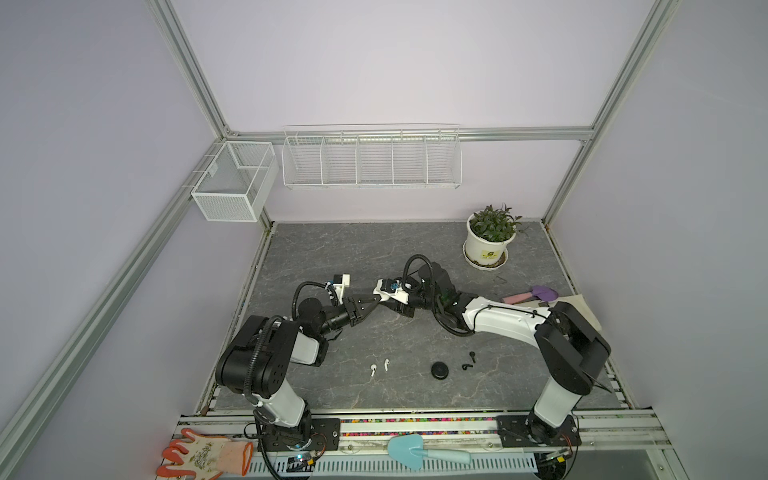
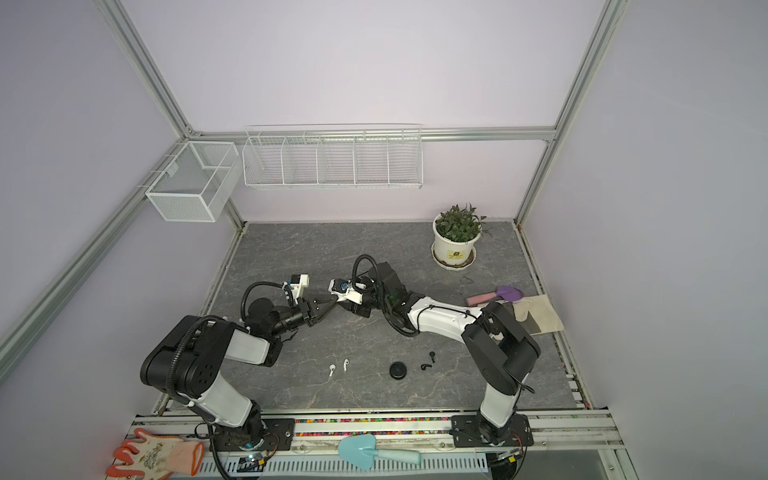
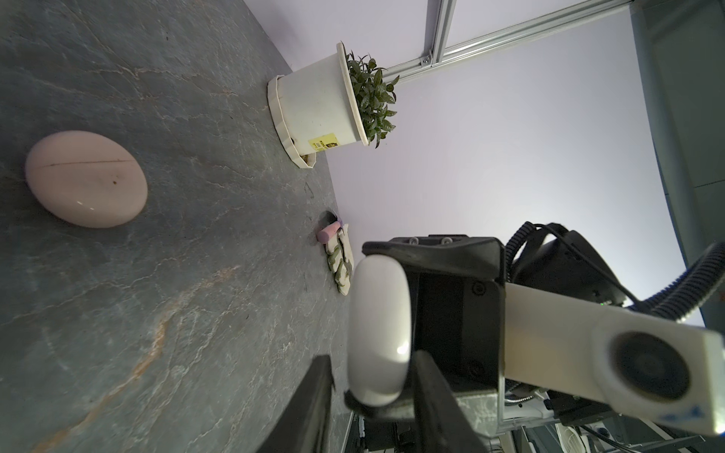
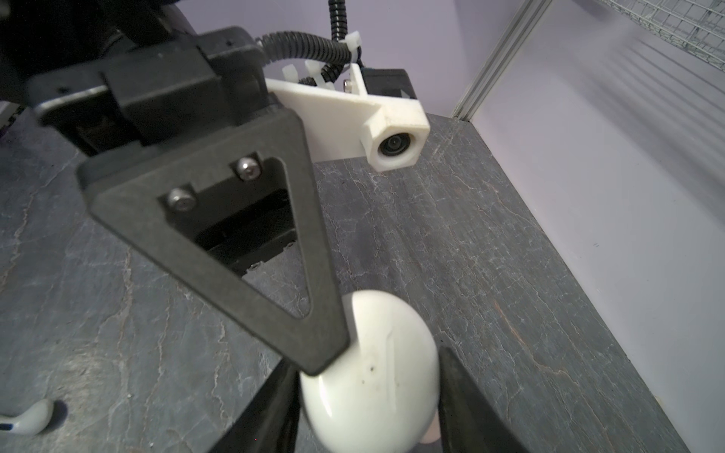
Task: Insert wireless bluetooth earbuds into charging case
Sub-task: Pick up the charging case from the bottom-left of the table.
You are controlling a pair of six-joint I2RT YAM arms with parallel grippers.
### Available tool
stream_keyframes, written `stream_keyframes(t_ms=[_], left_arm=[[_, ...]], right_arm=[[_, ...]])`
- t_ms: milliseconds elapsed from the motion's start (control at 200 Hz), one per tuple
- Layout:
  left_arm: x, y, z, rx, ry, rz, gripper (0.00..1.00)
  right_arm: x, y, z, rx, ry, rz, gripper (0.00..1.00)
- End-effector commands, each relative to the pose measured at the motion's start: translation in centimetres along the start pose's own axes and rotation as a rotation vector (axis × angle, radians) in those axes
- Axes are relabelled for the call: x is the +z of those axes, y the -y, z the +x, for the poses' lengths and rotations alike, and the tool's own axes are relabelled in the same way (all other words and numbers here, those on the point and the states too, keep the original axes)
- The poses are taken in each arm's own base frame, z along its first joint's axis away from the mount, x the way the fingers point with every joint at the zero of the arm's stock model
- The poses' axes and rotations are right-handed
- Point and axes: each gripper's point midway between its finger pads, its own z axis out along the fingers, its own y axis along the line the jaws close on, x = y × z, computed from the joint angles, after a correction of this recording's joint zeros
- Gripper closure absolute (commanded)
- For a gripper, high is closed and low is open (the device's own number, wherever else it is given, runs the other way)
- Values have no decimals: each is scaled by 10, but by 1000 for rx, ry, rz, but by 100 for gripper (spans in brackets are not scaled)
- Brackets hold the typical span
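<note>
White case [image 4: 392,384], clamped in the right hand [image 4: 368,361], is offered edge-on, presumably so the part-open left hand [image 3: 372,359], straddling its rim, can prise it open.

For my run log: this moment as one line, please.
right gripper: holds white case aloft | left gripper: open around it | earbuds: on table

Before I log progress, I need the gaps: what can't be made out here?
White case in the right gripper: contents unseen; arm hardware hides it in both top views.
Left gripper: grip on that case unclear; its own finger covers the contact in the right wrist view.
Whitish earbud: cut off by the right wrist view's edge.
Black case: too small in both top views to judge its lid.
</note>
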Motion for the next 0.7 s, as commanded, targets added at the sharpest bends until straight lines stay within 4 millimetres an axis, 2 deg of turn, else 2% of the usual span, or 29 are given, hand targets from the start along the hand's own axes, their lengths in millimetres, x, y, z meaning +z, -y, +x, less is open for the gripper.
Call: stream_keyframes(t_ms=[0, 220, 330, 410, 470, 580, 695], left_arm=[[3, 22, -5, 59, -6, 58, 71], [4, 24, -6, 69, -4, 64, 88], [4, 26, -6, 78, -4, 67, 92], [4, 28, -6, 101, 2, 69, 95], [3, 31, -7, 133, 15, 72, 98], [4, 35, -5, 223, 39, 66, 100], [14, 38, 1, 372, 39, 40, 100]], right_arm=[[-4, -2, -18, -39, 40, -20, 58], [-3, -4, -20, -42, 44, -27, 57], [-2, -4, -22, -43, 45, -29, 54], [-4, -4, -23, -42, 38, -32, 45], [-7, -4, -24, -38, 29, -29, 33], [-25, -3, -31, -26, 27, -7, 15], [-55, -13, -35, 0, -7, -40, 12]])
